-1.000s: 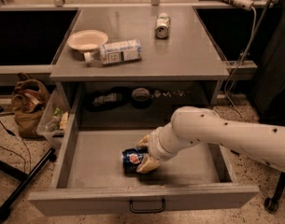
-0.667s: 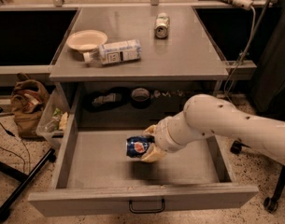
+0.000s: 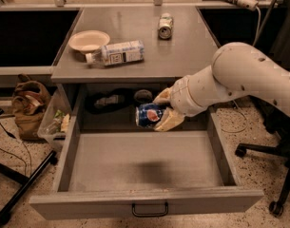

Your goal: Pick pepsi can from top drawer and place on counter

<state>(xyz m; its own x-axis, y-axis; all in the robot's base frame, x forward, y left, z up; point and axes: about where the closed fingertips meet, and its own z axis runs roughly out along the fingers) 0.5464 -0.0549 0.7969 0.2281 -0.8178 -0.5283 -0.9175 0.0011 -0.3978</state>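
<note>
Between the two pale fingers (image 3: 170, 121) of the gripper (image 3: 163, 110) sits the small dark blue pepsi can (image 3: 148, 115) with its round red-white-blue logo. It lies on its side, and the fingers are closed on it, one above and one below. One second ago this can was low, almost on the floor of the wide grey top drawer (image 3: 144, 163). Now it hangs free, well above that floor, and only a soft shadow is under it. So the picking seems to be done and the lifting is going on. Above the fingers is the front edge of the flat grey counter (image 3: 187, 56), and the can is not yet over this edge. I judge the thick white arm (image 3: 249, 75) must rise more before it goes forward. Farther beyond the fingers, on the counter, lie a white-labelled plastic bottle (image 3: 117, 52), a beige round bowl (image 3: 89, 40) and a silver-green can (image 3: 165, 26).
</note>
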